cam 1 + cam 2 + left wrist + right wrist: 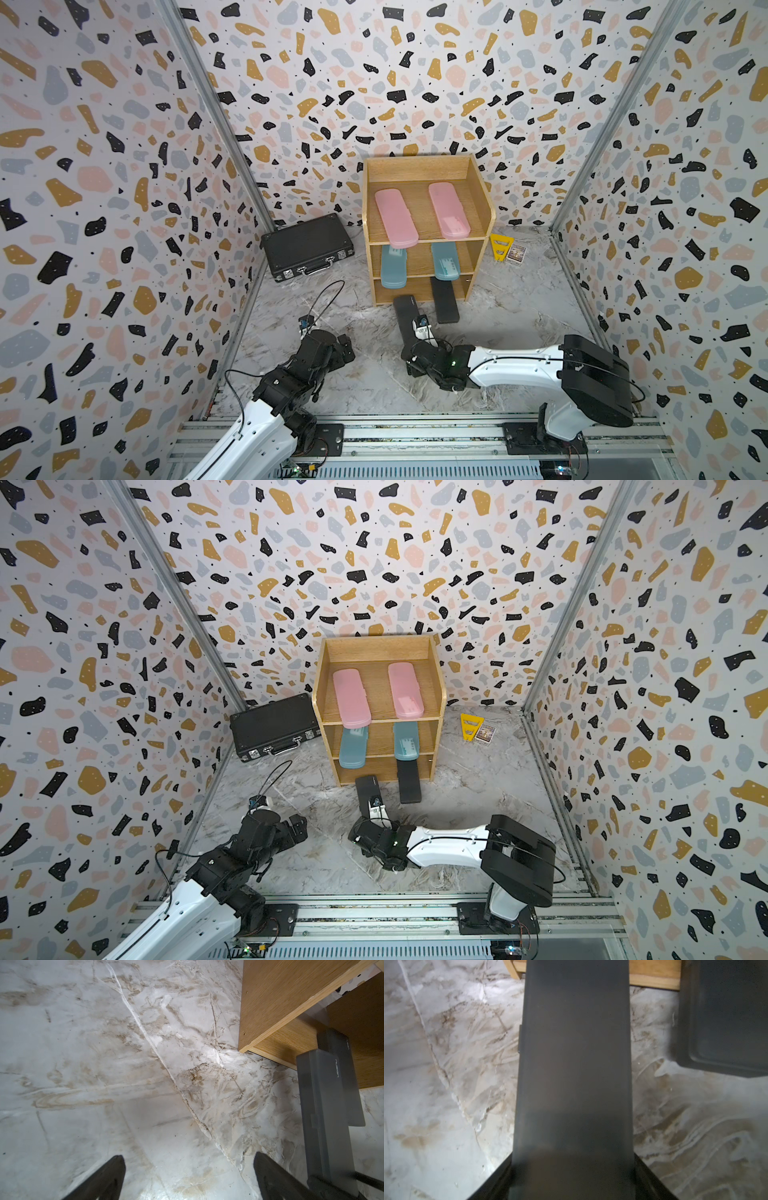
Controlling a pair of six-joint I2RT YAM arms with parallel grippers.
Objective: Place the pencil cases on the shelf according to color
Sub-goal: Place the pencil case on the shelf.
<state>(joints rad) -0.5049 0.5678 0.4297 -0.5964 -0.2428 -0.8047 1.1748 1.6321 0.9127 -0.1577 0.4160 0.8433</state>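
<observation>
- We see the shelf (484, 208) against the back wall, with the black briefcase (307, 245) beside it.
- Two pink cases (395, 218) lie on its top tier, two teal cases (393, 268) on the middle, and one black case (444, 301) juts from the bottom.
- The right gripper (572, 1177) clamps the other black case (405, 309), its far end at the bottom tier's front edge.
- The left gripper (189, 1176) hangs wide, holding nothing.
</observation>
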